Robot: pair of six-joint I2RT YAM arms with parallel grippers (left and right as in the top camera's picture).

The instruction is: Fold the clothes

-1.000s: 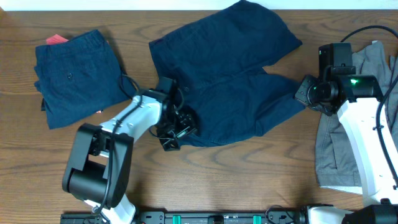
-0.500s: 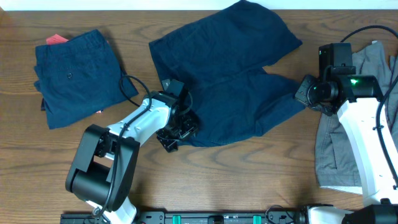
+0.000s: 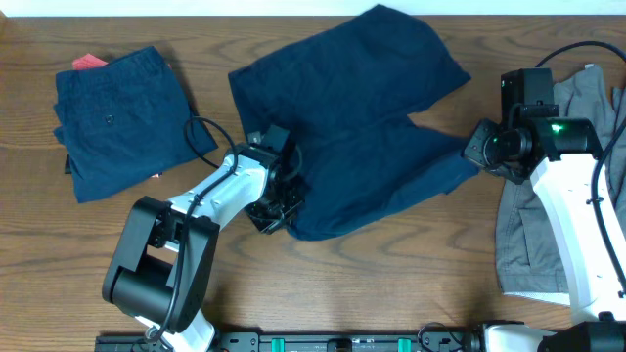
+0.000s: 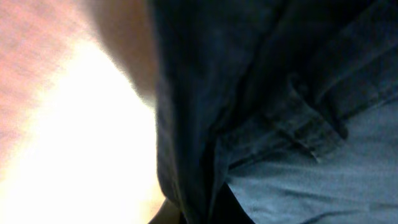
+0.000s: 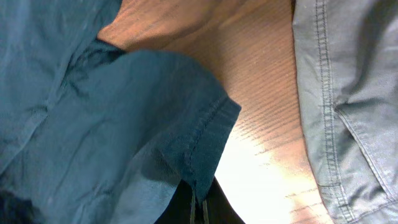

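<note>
Dark navy shorts (image 3: 362, 127) lie spread across the middle of the table. My left gripper (image 3: 277, 207) is at their lower left corner, shut on the waistband edge. In the left wrist view the dark cloth (image 4: 261, 93) fills the right part of the frame and runs down between the jaws of the left gripper (image 4: 199, 214). My right gripper (image 3: 476, 149) is at the shorts' right leg. In the right wrist view the right gripper (image 5: 200, 211) is shut on the stitched hem (image 5: 208, 134) of that leg.
A folded navy garment (image 3: 117, 117) lies at the far left with something red (image 3: 88, 62) peeking out behind it. A grey garment (image 3: 518, 244) lies along the right edge under the right arm; its seam (image 5: 348, 93) shows in the right wrist view.
The left gripper has shut on the shorts' lower left edge, and the cloth has shifted slightly left there. The right arm has not moved.
</note>
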